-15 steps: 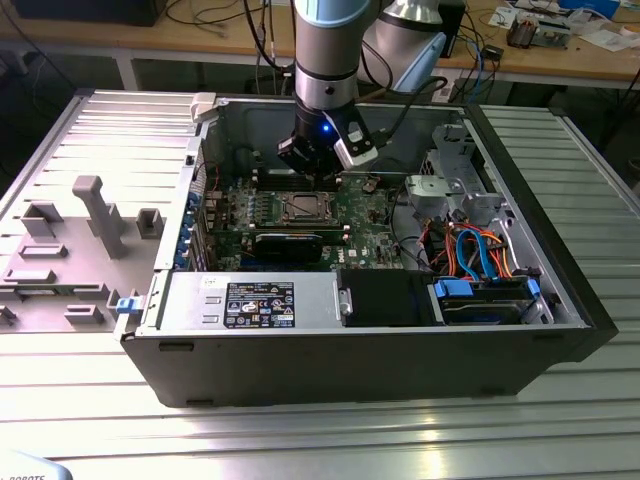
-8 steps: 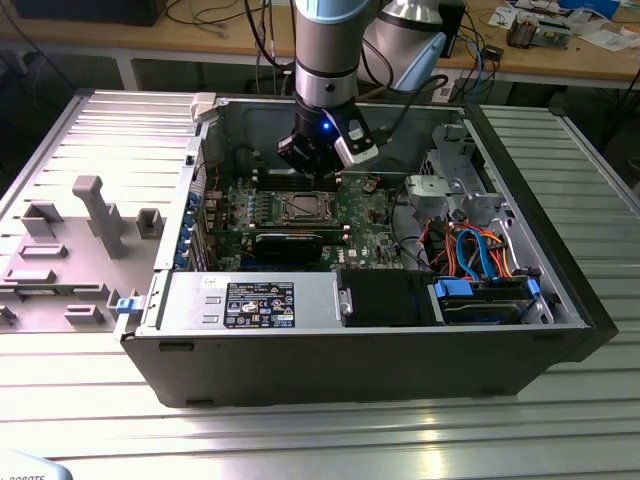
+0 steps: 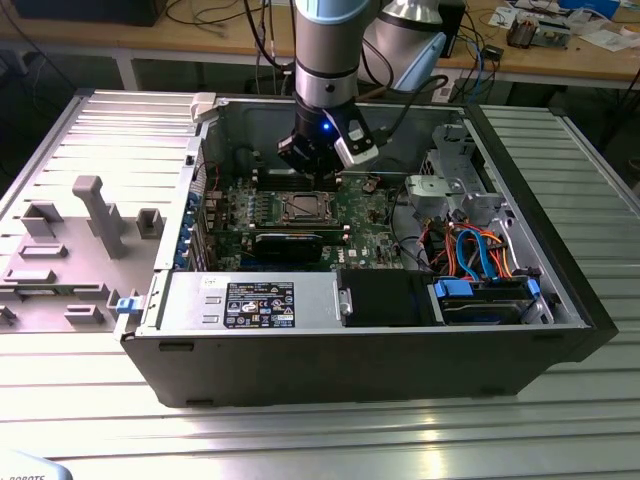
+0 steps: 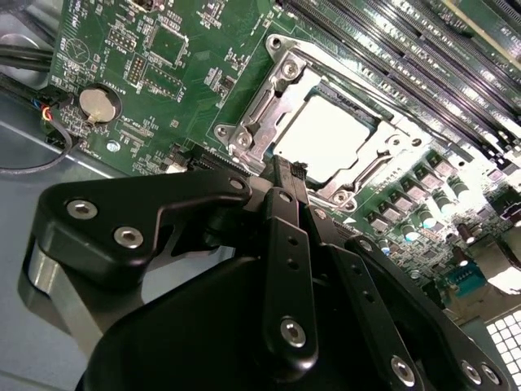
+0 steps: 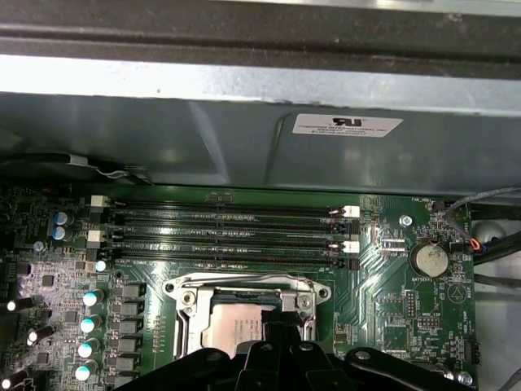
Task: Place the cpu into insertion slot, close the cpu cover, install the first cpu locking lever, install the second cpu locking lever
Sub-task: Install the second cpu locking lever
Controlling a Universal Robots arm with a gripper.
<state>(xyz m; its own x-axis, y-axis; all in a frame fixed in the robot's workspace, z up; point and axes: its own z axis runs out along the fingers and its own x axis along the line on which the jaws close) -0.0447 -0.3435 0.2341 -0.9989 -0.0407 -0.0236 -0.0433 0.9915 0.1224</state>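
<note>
The cpu (image 4: 326, 137) lies in the insertion slot (image 3: 303, 208) on the green motherboard, its silver top showing through the window of the cpu cover (image 4: 262, 98). The cover lies flat over it. Thin metal levers (image 4: 368, 167) run along the frame's sides; whether they are latched I cannot tell. My gripper (image 4: 286, 173) hovers just above the edge of the socket with its black fingers pressed together and nothing between them. In the first wrist view the fingertips (image 5: 281, 322) overlap the near rim of the cover (image 5: 244, 287). In the exterior view the gripper (image 3: 313, 165) hangs just behind the socket.
Long memory slots (image 5: 228, 228) run beside the socket. A coin battery (image 5: 428, 261) sits on the board. The open computer case (image 3: 350, 350) holds a black card (image 3: 290, 243), drive cages and orange and blue cables (image 3: 470, 250). Grey fixtures (image 3: 95, 215) stand on the exterior view's left.
</note>
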